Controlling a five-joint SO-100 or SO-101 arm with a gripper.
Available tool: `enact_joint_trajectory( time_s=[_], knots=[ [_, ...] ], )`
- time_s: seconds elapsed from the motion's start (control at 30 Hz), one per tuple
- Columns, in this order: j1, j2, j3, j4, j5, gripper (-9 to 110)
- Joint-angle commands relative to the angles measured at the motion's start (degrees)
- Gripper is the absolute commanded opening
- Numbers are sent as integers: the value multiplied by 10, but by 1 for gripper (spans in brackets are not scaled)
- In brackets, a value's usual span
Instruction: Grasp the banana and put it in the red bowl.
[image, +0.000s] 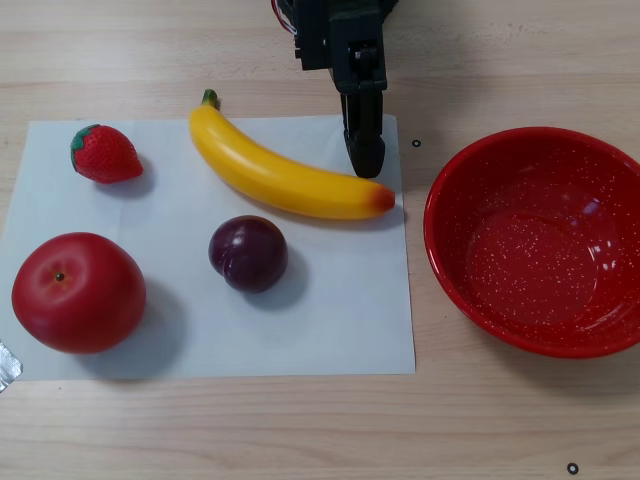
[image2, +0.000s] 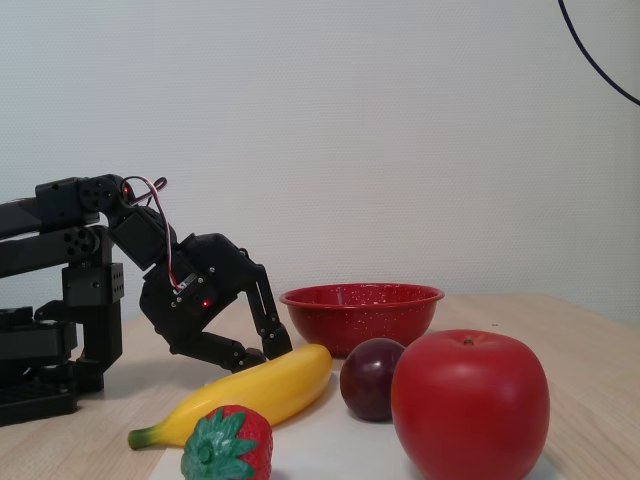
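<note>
Banana (image: 280, 172) lies diagonally on white paper sheet (image: 330, 320) near the table's far edge in the other view, green stem toward the far left, orange end pointing at the red bowl (image: 455, 270). Bowl sits at the right edge, off the paper. Gripper (image: 366, 160) is lowered just behind the banana's orange end; fingers closed, nothing held. Strawberry (image: 104, 154), apple (image: 78, 292) and plum (image: 248, 253) occupy the paper's left and middle.

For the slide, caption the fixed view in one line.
Black gripper lowered to the banana beside a strawberry, plum and apple, red bowl behind.
</note>
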Motion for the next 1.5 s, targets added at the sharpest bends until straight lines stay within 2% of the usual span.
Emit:
enact_joint_trajectory(
  time_s=[0.0, 0.8, 1.13, 1.47],
  knots=[
    [1, -7, 3, 4, 3, 0],
    [-2, -9, -10, 20, 3, 0],
    [-13, -71, -129, 105, -8, 0],
    [-40, -200, -338, 236, -29, 0]
  ],
)
